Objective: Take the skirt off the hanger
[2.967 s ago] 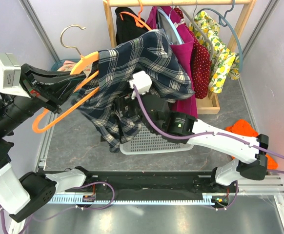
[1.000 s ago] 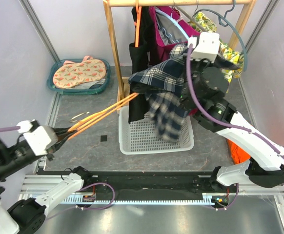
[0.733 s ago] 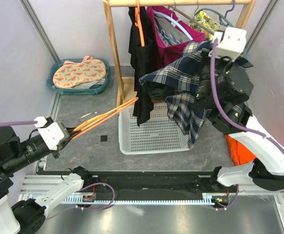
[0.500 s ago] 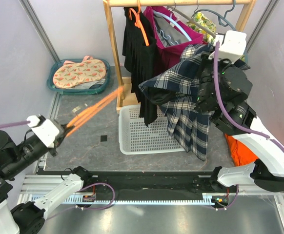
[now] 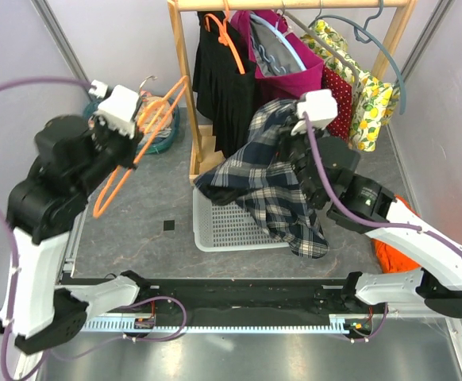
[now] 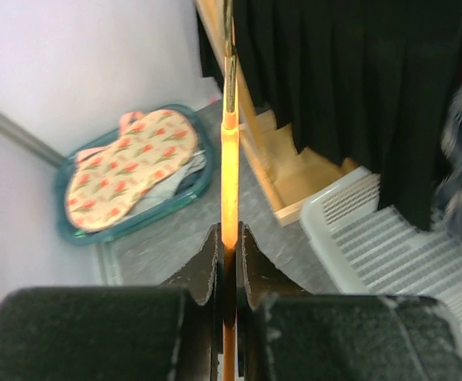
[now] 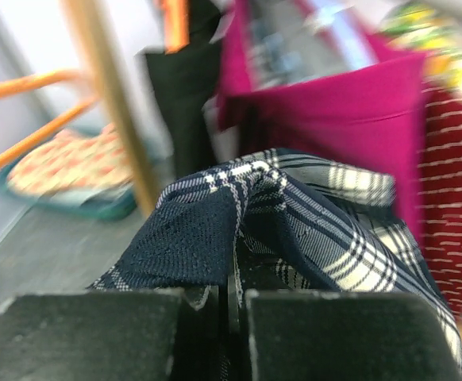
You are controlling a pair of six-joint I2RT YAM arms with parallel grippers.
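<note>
The navy plaid skirt [image 5: 267, 182] hangs bunched from my right gripper [image 5: 298, 151], which is shut on its waistband and mostly covered by the cloth. Its hem droops over the white basket. In the right wrist view the skirt [image 7: 215, 230] folds over the shut right gripper [image 7: 232, 290]. The bare orange hanger [image 5: 158, 119] is at the upper left, apart from the skirt. My left gripper [image 5: 128, 139] is shut on it. In the left wrist view the hanger [image 6: 229, 159] runs straight up out of the left gripper [image 6: 229, 238].
A white slatted basket [image 5: 223, 230] lies on the floor under the skirt. The wooden rack [image 5: 185, 87] behind holds a black garment [image 5: 219, 79], a magenta one [image 5: 282, 71] and a lemon-print one [image 5: 366, 95]. A teal bin [image 6: 191, 186] holds patterned cloth. Orange cloth [image 5: 390, 242] lies at the right.
My left arm has lowered the hanger at the upper left. The right arm has carried the skirt up and rightward over the basket.
</note>
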